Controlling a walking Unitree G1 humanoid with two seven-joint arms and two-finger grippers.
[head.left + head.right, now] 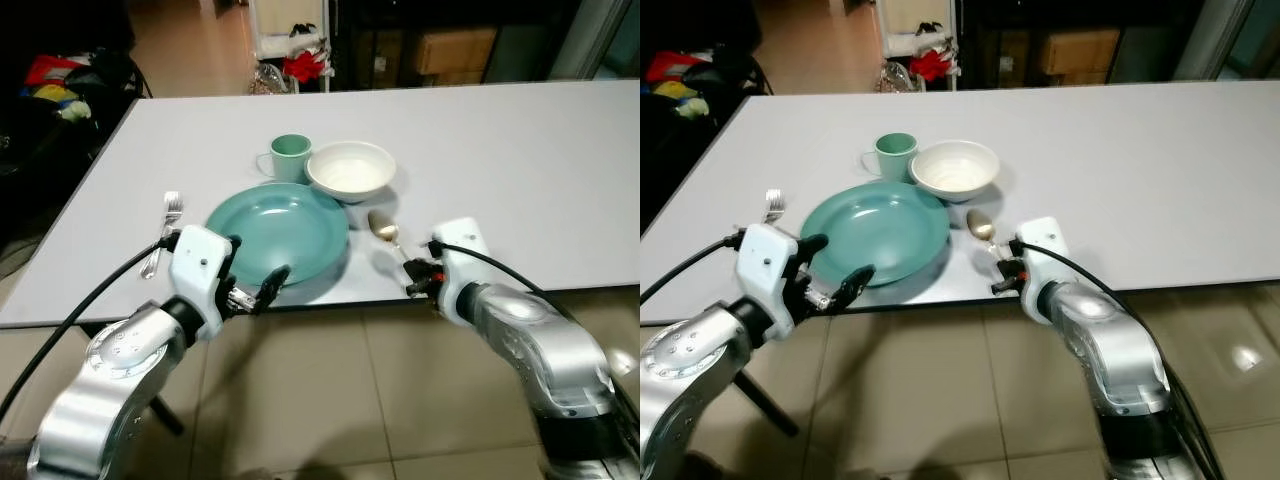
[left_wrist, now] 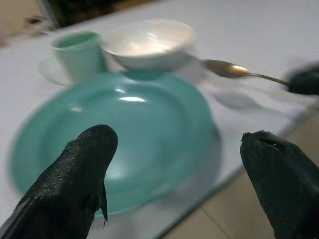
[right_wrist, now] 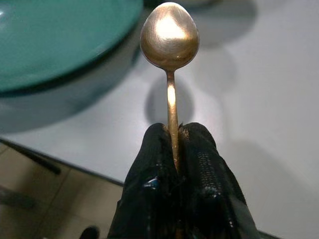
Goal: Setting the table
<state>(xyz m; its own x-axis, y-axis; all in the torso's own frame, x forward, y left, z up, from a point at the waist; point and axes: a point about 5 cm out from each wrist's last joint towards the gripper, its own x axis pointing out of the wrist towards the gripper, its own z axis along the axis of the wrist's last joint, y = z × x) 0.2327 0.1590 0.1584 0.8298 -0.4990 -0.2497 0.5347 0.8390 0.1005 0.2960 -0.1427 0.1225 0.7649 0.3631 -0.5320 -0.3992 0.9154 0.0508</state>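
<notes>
The right gripper (image 3: 174,144) is clenched on the spoon's (image 3: 170,37) handle at the table's (image 1: 520,160) near edge. Its long axis points toward the far edge, bowl hovering just right of the plate (image 1: 278,232). The left gripper (image 1: 252,290) is spread wide at the plate's near rim.

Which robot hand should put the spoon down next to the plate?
The right gripper: it is already shut on the spoon handle, just right of the teal plate. The left gripper hangs open at the plate's near edge.

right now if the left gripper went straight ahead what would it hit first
Probably not the teal plate: the left gripper, fingers open, points over it from the table edge. Depth is unclear.
</notes>
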